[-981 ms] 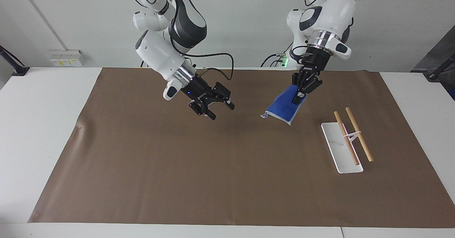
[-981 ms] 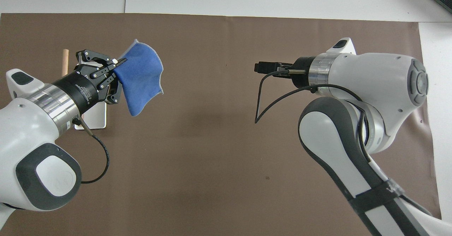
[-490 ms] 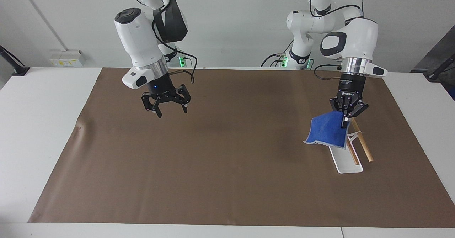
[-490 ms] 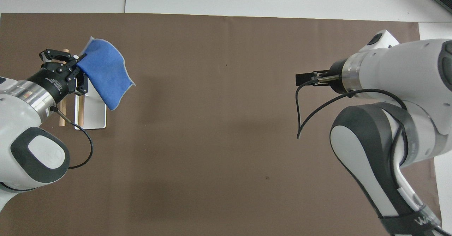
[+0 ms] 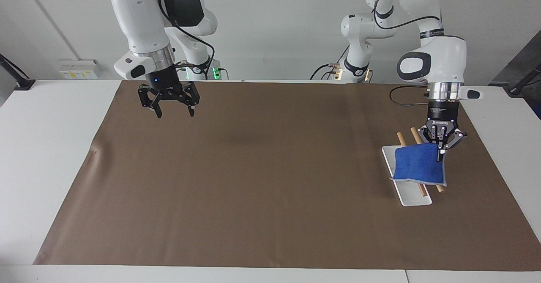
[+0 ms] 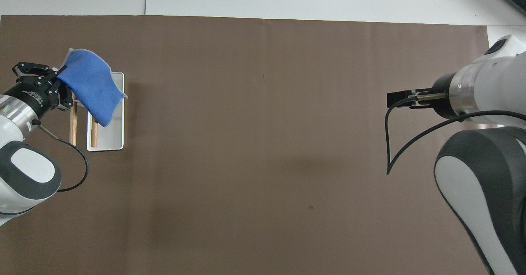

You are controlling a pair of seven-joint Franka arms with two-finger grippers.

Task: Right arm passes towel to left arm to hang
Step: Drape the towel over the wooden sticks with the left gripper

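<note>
The small rectangular bright-blue terry towel with pale grey stitched edging hangs by one upper corner from the left gripper, the black clawed hand of the glossy white left arm, whose fingertips are pressed together on the cloth. The fabric looks soft and nubbly; it droops in a loose sheet with one fold along its top edge. It hangs over the towel rack, a flat white oblong base of smooth plastic or metal carrying two round pale wooden rods laid side by side on a thin white wire support. Whether the cloth touches the rods cannot be told; in the facing view it covers their middle and only the rod ends show. In the overhead view the rack lies at about nine o'clock, at the left arm's end of the mat, and the towel covers its farther half.

The right gripper, the same black claw below a silver wrist ring on the right arm, hangs with its fingers spread and nothing in them, over the corner of the mat nearest its own base, at about ten o'clock in the facing view. This arm is moving away.

Under everything lies the large matte brown table mat, smooth and flat but for a small wrinkle at the right arm's end, on a white table.
</note>
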